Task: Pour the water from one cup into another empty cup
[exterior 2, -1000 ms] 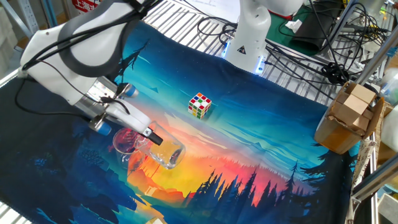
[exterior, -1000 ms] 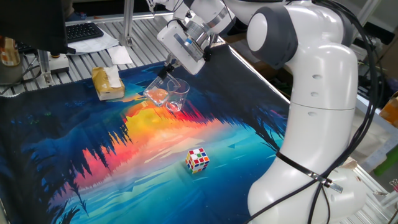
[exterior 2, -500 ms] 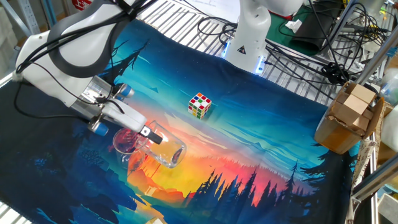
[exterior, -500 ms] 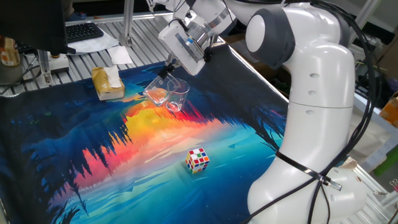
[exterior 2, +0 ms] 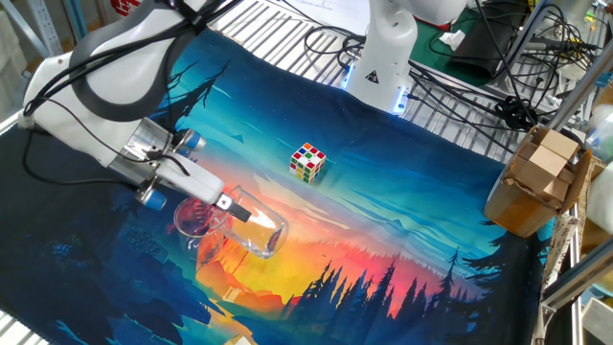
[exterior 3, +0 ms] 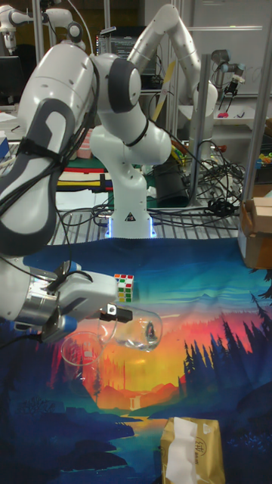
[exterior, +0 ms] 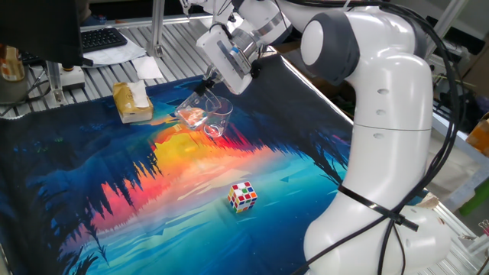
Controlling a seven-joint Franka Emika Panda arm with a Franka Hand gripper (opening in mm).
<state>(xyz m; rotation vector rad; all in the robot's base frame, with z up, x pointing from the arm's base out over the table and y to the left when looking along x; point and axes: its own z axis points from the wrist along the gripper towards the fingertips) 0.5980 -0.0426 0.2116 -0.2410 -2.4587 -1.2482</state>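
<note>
The gripper (exterior 2: 230,206) is clamped on a clear glass (exterior 2: 257,230), which it holds tipped well over on its side, mouth still higher than its base. In the tall view the gripper (exterior 3: 113,312) sits at the left of the frame, just below the middle, and the held glass (exterior 3: 134,330) lies nearly level to its right, its base end toward the right. A second glass (exterior 3: 80,349) stands upright on the mat just left of and below it, the two so close that their rims seem to meet or overlap; I cannot tell whether they touch. In the other fixed view this second glass (exterior 2: 195,219) is at centre left, partly behind the fingers. From the first fixed view the gripper (exterior: 206,85) is near the top centre, with both glasses (exterior: 206,116) bunched beneath it. The water is too faint to make out in either glass. The painted mat (exterior 2: 383,240) covers the table. A cube (exterior 2: 307,161) rests on it, well apart from the glasses, toward the arm's base (exterior 2: 383,57). A tissue box (exterior 3: 192,451) lies at the bottom of the tall view, and a cardboard box (exterior 2: 538,182) stands at the right edge of the other fixed view.
</note>
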